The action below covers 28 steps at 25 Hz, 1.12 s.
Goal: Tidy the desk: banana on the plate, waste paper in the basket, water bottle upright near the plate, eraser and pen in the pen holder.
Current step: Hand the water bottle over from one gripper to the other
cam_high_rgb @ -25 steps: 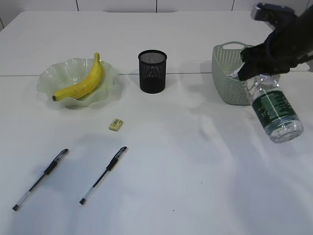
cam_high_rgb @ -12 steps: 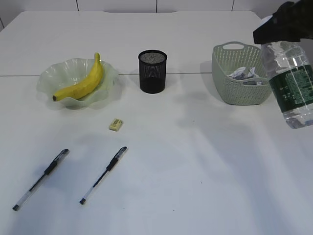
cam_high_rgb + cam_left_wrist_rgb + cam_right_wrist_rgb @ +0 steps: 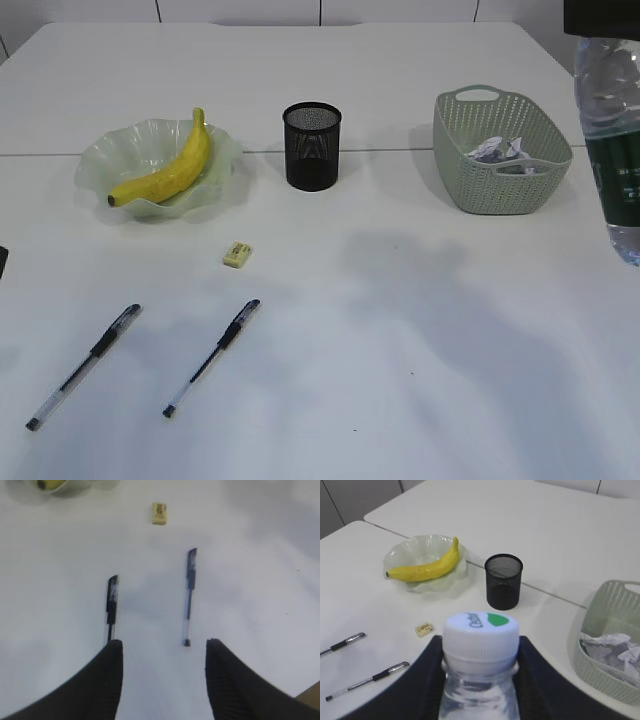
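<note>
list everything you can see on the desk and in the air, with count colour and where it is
yellow banana: 1, yellow, lying in the plate
wavy-edged translucent plate: 1, pale green, back left of the white table
black mesh pen holder: 1, black, back centre, upright
small rectangular eraser: 1, cream, on the table in front of the plate and holder
black-capped pens: 2, clear with black caps, lying apart at front left; the other is further left
woven plastic basket: 1, grey-green, back right
crumpled waste paper: white, inside the basket
clear plastic water bottle: 1, clear with green label and white cap, upright in the air at the right edge
white table: 1, white
left gripper: open, above the pens
right gripper: closed around the bottle's neck
</note>
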Motion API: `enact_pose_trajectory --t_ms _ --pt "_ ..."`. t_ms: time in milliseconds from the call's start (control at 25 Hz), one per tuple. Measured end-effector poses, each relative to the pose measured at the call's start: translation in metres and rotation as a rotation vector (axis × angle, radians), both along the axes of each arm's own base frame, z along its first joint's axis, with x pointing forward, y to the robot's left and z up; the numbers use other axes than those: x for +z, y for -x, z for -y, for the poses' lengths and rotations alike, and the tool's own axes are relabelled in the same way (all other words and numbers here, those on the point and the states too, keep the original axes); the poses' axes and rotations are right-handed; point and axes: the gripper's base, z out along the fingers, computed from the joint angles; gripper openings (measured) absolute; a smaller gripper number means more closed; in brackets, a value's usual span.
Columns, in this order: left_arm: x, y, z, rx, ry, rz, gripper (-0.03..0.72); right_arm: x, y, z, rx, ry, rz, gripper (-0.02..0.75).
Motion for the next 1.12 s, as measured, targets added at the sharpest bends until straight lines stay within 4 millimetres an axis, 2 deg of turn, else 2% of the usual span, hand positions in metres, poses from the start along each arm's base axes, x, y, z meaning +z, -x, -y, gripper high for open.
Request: enact_pose_trajectory --t_ms 280,440,800,1120 --pt "0.021 0.011 0.013 -0.158 0.097 0.175 0.382 0.012 0.037 -0.012 0.149 -0.068 0.138 0.258" --pt "0.032 0.018 0.021 -0.265 0.141 0.276 0.382 0.021 0.050 -0.019 0.249 -0.102 0.201 0.258" --pt "0.047 0.028 0.036 -0.488 0.245 0.426 0.382 0.031 0.064 -0.029 0.419 -0.170 0.278 0.257" --pt "0.055 0.032 0.041 -0.562 0.308 0.514 0.382 0.037 0.072 -0.034 0.509 -0.229 0.319 0.256"
